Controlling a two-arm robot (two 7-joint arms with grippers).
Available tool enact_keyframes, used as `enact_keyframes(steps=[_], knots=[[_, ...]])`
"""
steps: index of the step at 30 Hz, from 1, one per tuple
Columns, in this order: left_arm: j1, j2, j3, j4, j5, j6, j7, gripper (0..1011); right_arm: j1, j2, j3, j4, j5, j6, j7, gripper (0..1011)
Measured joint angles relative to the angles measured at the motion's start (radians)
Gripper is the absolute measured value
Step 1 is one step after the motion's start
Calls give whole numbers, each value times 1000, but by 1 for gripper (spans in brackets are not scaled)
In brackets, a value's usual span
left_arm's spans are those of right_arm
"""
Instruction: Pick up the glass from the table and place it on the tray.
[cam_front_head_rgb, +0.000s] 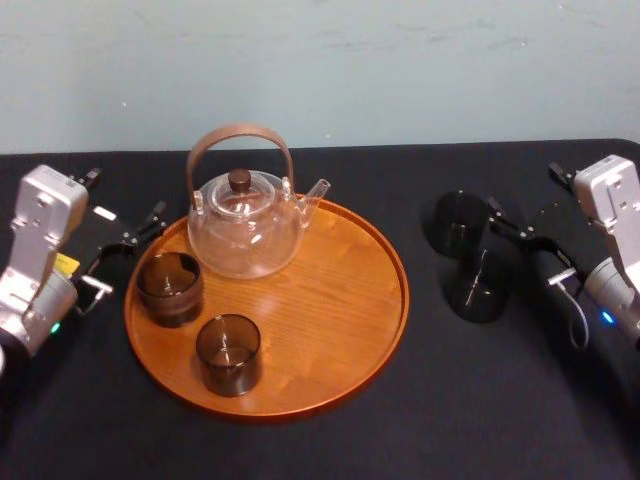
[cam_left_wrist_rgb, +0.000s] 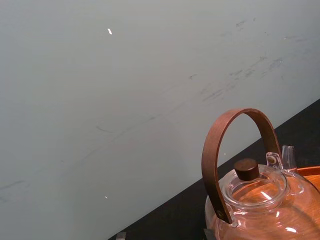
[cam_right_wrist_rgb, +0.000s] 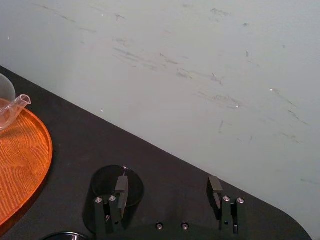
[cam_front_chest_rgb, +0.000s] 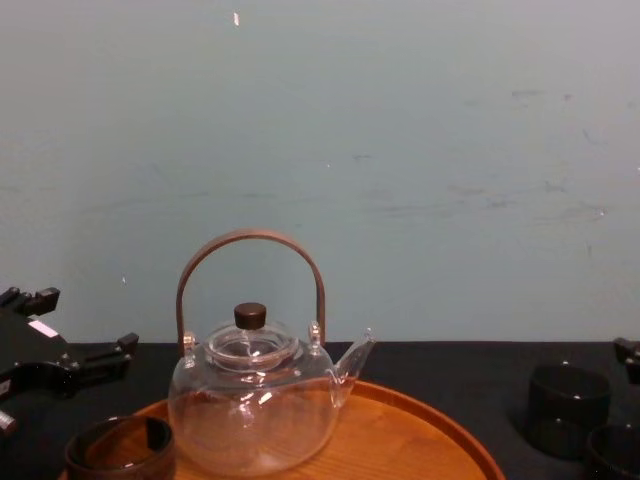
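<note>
black matte table (cam_front_head_rgb: 330, 440) holds the round wooden tray (cam_front_head_rgb: 340, 300) left of centre, with the glass teapot (cam_front_head_rgb: 245, 235) standing at its far left. two dark glasses stand on the table right of the tray, the far glass (cam_front_head_rgb: 458, 222) and the near glass (cam_front_head_rgb: 478, 288), neither gripped. the right gripper (cam_front_head_rgb: 525, 245) sits just right of them, fingers spread; the left gripper (cam_front_head_rgb: 125, 245) sits at the tray's left rim, also spread.

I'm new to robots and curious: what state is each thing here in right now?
Teapot: upright, lid on.
Far tray glass: upright.
Near tray glass: upright.
Far table glass: upright, ungrasped.
Near table glass: upright, ungrasped.
Left gripper: jaws open, empty.
Right gripper: jaws open, empty.
</note>
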Motion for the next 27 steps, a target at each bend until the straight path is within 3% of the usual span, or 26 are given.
enact_keyframes(steps=[11,27], knots=[[0,0,0,0,0,0,0,1001,-47,30,33,-65,7,-9,42,1007],[0,0,0,0,0,0,0,1001,-174,78,89,-231,52,37,116,1007]])
